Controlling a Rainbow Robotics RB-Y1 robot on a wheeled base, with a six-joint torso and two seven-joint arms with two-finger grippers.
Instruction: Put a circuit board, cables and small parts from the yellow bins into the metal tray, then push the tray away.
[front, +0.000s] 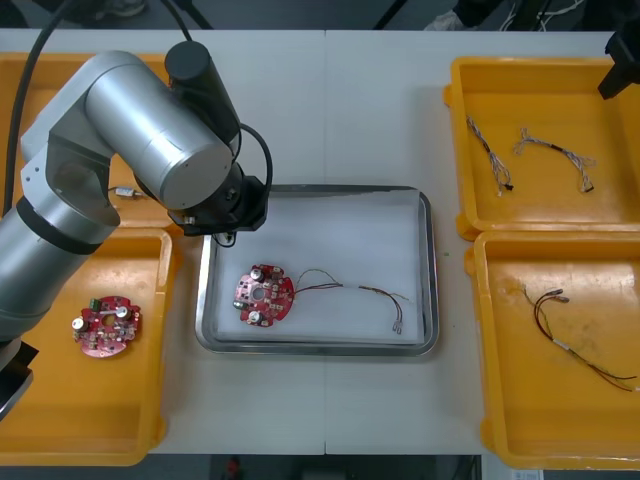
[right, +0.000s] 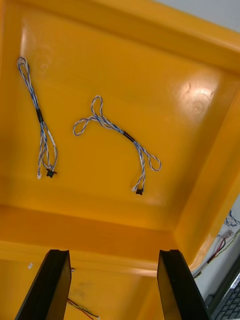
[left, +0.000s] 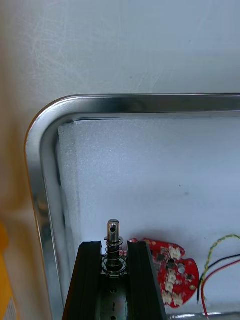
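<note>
My left gripper (left: 114, 246) is shut on a small metal part (left: 114, 239), a pin with a spring, and hangs over the far-left corner of the metal tray (front: 318, 190), white inside. In the front view the left gripper (front: 222, 234) sits under its wrist at that corner. A round red circuit board (front: 264, 295) and a red and yellow cable (front: 352, 290) lie in the tray. My right gripper (right: 115, 256) stands open above the far right yellow bin (front: 545, 215), where two twisted blue and white cables (right: 125, 134) lie.
The near left bin (front: 150, 400) holds another circuit board (front: 105, 324). A small metal part (front: 125, 192) lies in the far left bin. The near right bin (front: 490, 400) holds a red and black cable (front: 565, 335). Bare table surrounds the tray.
</note>
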